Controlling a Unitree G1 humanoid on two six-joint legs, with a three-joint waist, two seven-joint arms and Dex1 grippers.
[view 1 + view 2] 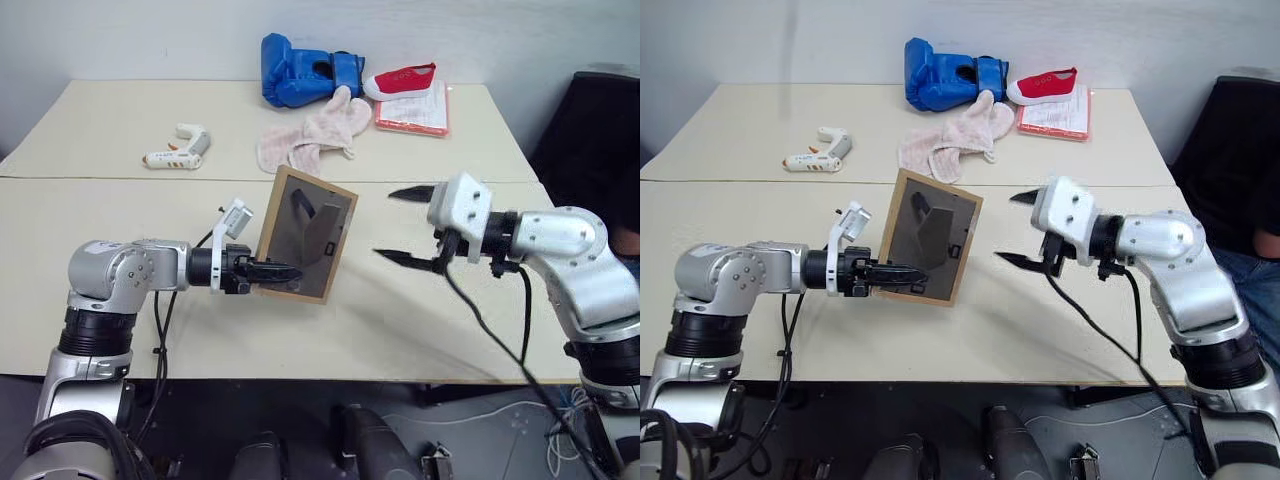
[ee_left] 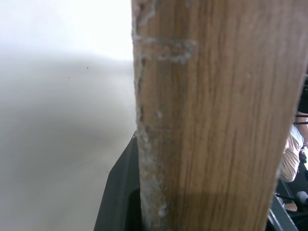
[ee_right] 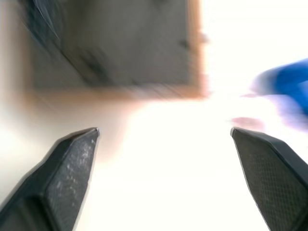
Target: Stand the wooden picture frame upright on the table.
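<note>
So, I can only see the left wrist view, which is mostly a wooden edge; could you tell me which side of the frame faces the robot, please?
Observer: The wooden picture frame shows its dark back panel, with the fold-out stand swung out.
Operator: Thank you. Is it resting on the table?
Observer: It is tilted in the left gripper, which is shut on its lower left edge; I cannot tell whether its bottom touches the table.
Operator: And where is the other gripper?
Observer: The right gripper is open, beside the frame's right edge and apart from it.
</note>
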